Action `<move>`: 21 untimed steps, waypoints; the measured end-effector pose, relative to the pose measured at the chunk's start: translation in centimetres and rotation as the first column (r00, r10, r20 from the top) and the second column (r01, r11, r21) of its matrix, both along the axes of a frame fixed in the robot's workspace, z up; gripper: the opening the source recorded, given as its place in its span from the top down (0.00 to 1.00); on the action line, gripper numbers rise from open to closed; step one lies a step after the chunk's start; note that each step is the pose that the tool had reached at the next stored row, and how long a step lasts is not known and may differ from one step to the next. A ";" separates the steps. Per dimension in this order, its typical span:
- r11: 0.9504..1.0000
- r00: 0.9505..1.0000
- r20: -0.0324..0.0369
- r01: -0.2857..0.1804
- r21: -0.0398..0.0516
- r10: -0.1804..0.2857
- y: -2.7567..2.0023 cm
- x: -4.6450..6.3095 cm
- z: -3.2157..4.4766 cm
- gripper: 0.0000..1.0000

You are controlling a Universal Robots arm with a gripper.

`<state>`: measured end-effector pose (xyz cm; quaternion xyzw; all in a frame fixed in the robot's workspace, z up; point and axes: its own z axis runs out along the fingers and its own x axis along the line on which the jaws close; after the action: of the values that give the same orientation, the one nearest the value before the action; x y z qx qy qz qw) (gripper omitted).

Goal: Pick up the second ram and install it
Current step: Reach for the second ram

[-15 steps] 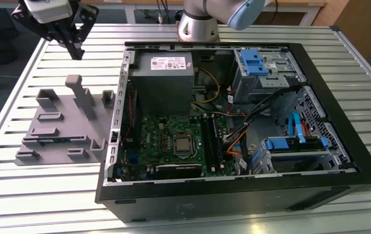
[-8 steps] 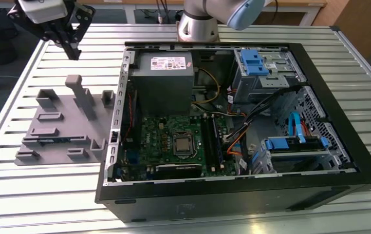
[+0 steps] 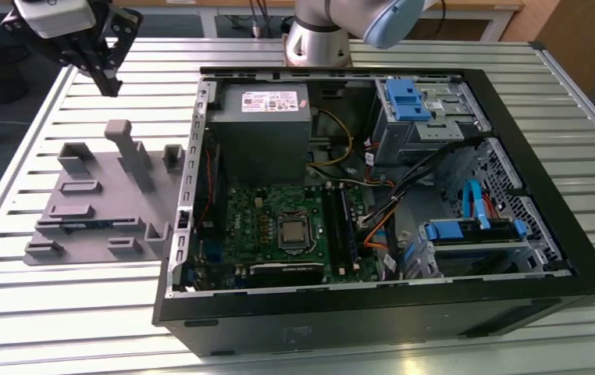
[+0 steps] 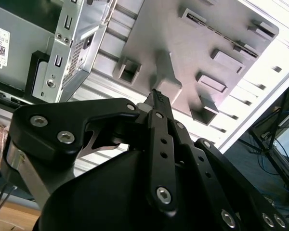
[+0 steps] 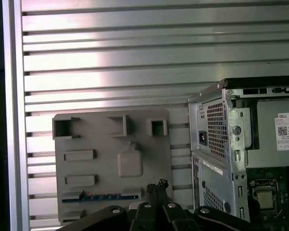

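Gripper (image 3: 110, 86) hangs closed, empty, over the slatted table's (image 3: 69, 312) far corner at the exterior view's left; the second ram (image 5: 100, 197) sits slotted along the grey fixture's (image 5: 96, 139) edge; the power supply (image 3: 261, 129) bears a white barcode label (image 3: 268, 101)

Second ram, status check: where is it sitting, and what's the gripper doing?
Gripper shut, empty, hovering in the air apart from the grey fixture. Ram stick lying in a fixture slot, untouched. Nothing seen blocking it.
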<state>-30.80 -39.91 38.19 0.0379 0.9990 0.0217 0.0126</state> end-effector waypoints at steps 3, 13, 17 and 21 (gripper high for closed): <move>1.000 1.000 0.000 0.000 0.000 0.000 -0.09 -0.5 -0.02 0.89; 1.000 1.000 0.000 0.000 0.000 0.000 -2.35 -1.3 -0.07 0.89; 1.000 1.000 0.000 -0.010 0.000 0.010 -2.89 -1.5 -0.08 0.89; 1.000 1.000 0.000 -0.021 0.000 0.021 -3.25 -2.2 -0.11 0.89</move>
<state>-32.98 -43.15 38.08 0.0272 0.9993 0.0219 0.0124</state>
